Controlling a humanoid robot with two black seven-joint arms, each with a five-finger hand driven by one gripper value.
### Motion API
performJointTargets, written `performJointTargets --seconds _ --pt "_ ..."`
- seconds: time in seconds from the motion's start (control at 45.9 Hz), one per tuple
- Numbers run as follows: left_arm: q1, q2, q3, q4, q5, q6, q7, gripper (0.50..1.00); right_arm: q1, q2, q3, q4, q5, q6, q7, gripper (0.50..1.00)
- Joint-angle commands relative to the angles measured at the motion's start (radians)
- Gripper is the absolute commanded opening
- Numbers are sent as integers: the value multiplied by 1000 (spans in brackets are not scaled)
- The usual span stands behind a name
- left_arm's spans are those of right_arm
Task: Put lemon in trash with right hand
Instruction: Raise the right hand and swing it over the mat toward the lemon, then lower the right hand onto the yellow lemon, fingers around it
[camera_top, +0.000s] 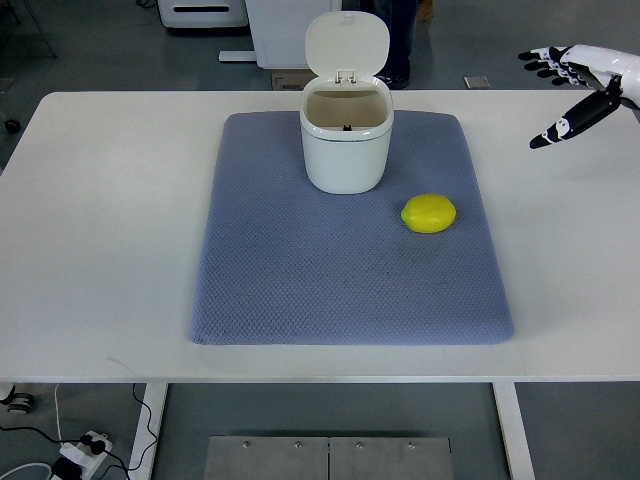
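From above, the lemon (428, 213) lay on the grey mat (300, 290), just beside the open-lidded trash bin (346, 150). The right hand (580, 85) hovered well apart, fingers spread, holding nothing. The reach seemed barely begun; next it needed to descend over the lemon.

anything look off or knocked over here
Nothing stands out. The bin stands upright on the mat with its lid flipped open, the lemon lies whole beside it, and the right hand hovers open at the far right.
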Motion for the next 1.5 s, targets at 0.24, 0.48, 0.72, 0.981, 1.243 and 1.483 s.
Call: performJointTargets --seconds 0.24,0.48,0.72,0.981,1.243,1.483 --pt "0 0 0 0 1 0 0 1000 141 75 -169 83 -1 -10 -3 985" --pt "0 0 0 -1 1 0 0 1000 208 196 -277 123 5 -36 -27 981" --pt "0 0 0 0 1 0 0 1000 228 299 -317 130 11 -57 -69 979" --pt "0 0 0 0 1 0 0 1000 230 394 -340 146 15 -74 -115 972" --pt "0 0 0 0 1 0 0 1000 228 439 -341 147 17 -83 -135 970" --pt "0 0 0 0 -1 0 0 1000 184 485 -340 144 72 -123 -149 970"
